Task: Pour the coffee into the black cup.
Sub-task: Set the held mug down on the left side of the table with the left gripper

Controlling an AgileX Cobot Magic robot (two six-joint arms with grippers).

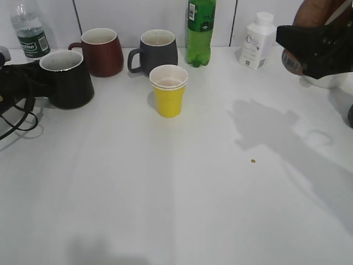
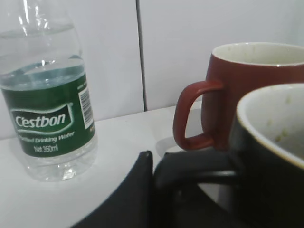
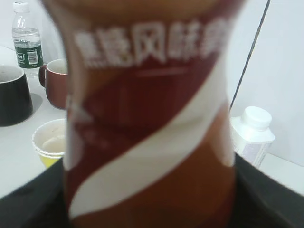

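The black cup (image 1: 69, 80) stands at the left of the white table, white inside and empty as far as I see. My left gripper (image 1: 25, 77) is shut on its handle; in the left wrist view one dark finger (image 2: 140, 190) lies against the handle of the black cup (image 2: 270, 156). My right gripper (image 1: 314, 49) is raised at the far right and shut on the coffee bottle (image 1: 306, 14), brown with a red and white label. The coffee bottle (image 3: 147, 118) fills the right wrist view and the dark jaws show at both its lower sides.
A red mug (image 1: 102, 52), a dark grey mug (image 1: 157, 52), a yellow paper cup (image 1: 168, 91), a green bottle (image 1: 200, 30), a white bottle (image 1: 258, 41) and a water bottle (image 1: 30, 30) stand along the back. A small crumb (image 1: 253, 161) lies mid-table.
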